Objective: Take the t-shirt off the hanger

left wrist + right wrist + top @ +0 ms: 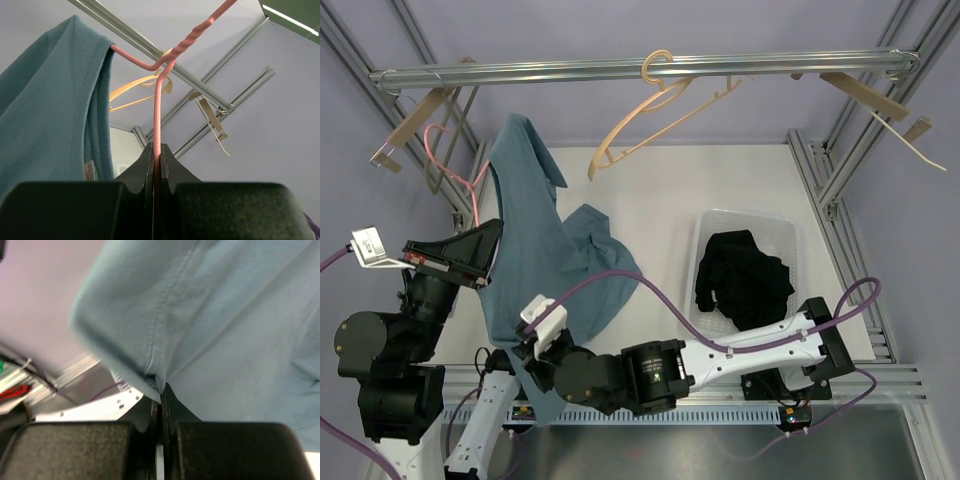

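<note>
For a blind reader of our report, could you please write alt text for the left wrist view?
The left gripper is shut on one wire arm of the pink hanger, seen from below. A teal t-shirt hangs from it at the picture's left; behind are a metal rail and a tan hanger.

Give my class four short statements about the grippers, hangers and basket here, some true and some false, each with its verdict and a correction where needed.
1. The left gripper is shut on the pink hanger. True.
2. The right gripper is open, clear of the shirt. False: it is shut on the shirt's edge.
3. The basket holds a black garment. True.
4. The beige hanger on the rail carries a shirt. False: it hangs bare.
</note>
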